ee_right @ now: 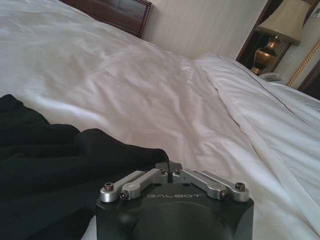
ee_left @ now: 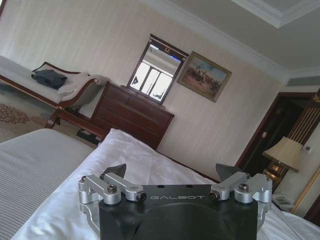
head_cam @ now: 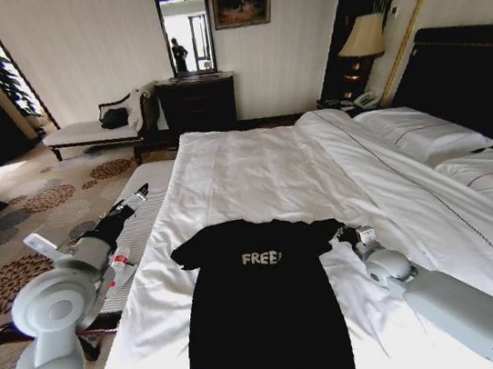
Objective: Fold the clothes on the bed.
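At the lower centre of the head view, the black T-shirt (head_cam: pixel 265 315) lies flat on the bed (head_cam: pixel 263 168), its 2 sleeves spread. At lower right, our right gripper (head_cam: pixel 349 236) sits at a sleeve edge, jaws closed together, whether pinching cloth we cannot tell. At lower left, our left gripper (head_cam: pixel 140 195) hovers beside the bed, jaws apart. We judge a thin pinch could slip, or catch the duvet too.

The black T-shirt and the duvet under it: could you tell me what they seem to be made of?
The T-shirt looks like soft matte knit, probably cotton: it lies limp, with rumpled sleeves. The duvet looks like smooth woven cotton with a slight sheen, creasing in shallow folds.
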`<state>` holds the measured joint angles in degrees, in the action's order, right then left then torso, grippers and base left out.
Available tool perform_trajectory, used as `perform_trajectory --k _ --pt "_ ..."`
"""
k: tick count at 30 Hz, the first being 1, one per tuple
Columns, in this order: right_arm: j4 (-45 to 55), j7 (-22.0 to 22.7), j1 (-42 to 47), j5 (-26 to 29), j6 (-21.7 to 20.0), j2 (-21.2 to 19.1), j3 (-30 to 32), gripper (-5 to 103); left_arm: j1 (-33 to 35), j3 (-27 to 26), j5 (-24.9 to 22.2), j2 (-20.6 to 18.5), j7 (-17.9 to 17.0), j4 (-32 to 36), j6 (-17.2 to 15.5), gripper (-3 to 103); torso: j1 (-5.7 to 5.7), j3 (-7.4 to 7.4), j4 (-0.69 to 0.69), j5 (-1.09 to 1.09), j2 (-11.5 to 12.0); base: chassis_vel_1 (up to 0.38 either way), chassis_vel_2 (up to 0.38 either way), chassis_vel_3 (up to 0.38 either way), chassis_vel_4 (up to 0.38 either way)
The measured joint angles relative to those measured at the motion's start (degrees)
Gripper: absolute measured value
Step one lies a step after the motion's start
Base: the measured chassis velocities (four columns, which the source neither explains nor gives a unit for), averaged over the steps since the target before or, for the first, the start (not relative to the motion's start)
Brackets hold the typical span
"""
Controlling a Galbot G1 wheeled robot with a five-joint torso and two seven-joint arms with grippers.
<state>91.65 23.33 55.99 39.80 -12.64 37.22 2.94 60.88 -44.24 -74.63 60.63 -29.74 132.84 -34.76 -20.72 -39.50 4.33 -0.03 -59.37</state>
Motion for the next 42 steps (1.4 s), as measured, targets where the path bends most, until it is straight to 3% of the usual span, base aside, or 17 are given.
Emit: perform_trajectory --k 9,16,21,24,27,28,32,34,38,42 --pt "-4.47 1.77 -2.65 -0.6 0.0 1.46 -0.56 -3 -0.18 0.5 0.63 0.31 0.1 -0.74 0.0 100 0.0 0.0 -0.02 0.0 0.0 0.0 0.0 0.0 0.0" --pt "-4.16 5.02 -1.06 -0.8 -0.42 1.66 0.01 24 0.18 0.44 0.78 0.4 0.15 -0.74 0.0 100 0.0 0.0 0.01 0.0 0.0 0.0 0.0 0.0 0.0" --pt "2.41 7.73 3.41 0.54 -0.41 0.46 5.68 46 0.47 0.32 0.98 0.68 0.21 -0.75 0.01 100 0.0 0.0 0.0 -0.01 0.0 0.0 0.0 0.0 0.0" --pt "5.94 8.29 5.81 2.29 -0.38 -0.05 8.47 51 0.49 0.27 1.04 0.75 0.23 -0.9 0.02 100 0.0 0.0 -0.01 -0.01 0.0 0.0 0.0 0.0 0.0" --pt "13.51 9.48 12.65 10.85 -1.22 -0.68 13.61 68 0.2 0.27 1.33 1.07 0.27 -1.55 0.09 100 0.0 0.0 0.01 -0.02 0.0 0.0 0.0 0.0 0.0" --pt "14.58 9.57 13.95 13.1 -1.68 -0.63 14.1 68 -0.01 0.3 1.38 1.22 0.28 -1.74 0.13 100 0.01 0.0 0.02 -0.02 0.0 0.0 0.0 0.0 0.0" --pt "14.79 9.55 14.47 19.13 -2.9 0.38 13.41 84 -0.89 0.08 1.22 1.66 0.29 -2.14 0.38 100 0.01 0.0 0.02 -0.02 -0.01 0.0 0.0 0.0 0.0" --pt "13.24 9.21 12.43 26.93 -3.89 1.97 12.27 94 -1.4 -0.63 0.26 1.69 0.29 -2.08 0.49 100 0.01 0.0 -0.01 0.0 0.0 0.0 0.0 0.0 0.0" --pt "10.94 6.64 10.57 32.86 -4.32 3.56 11.81 99 -1.7 -1.82 -1.49 1.45 0.29 -1.19 0.53 100 0.0 -0.01 -0.03 0.0 0.0 0.0 0.0 0.0 0.0" --pt "8.07 4.48 9.55 34.2 -4.33 4.45 11.64 100 -1.77 -2.5 -2.6 1.24 0.29 0.18 0.54 100 0.01 0.0 -0.01 0.0 0.0 0.0 0.0 0.0 0.0"
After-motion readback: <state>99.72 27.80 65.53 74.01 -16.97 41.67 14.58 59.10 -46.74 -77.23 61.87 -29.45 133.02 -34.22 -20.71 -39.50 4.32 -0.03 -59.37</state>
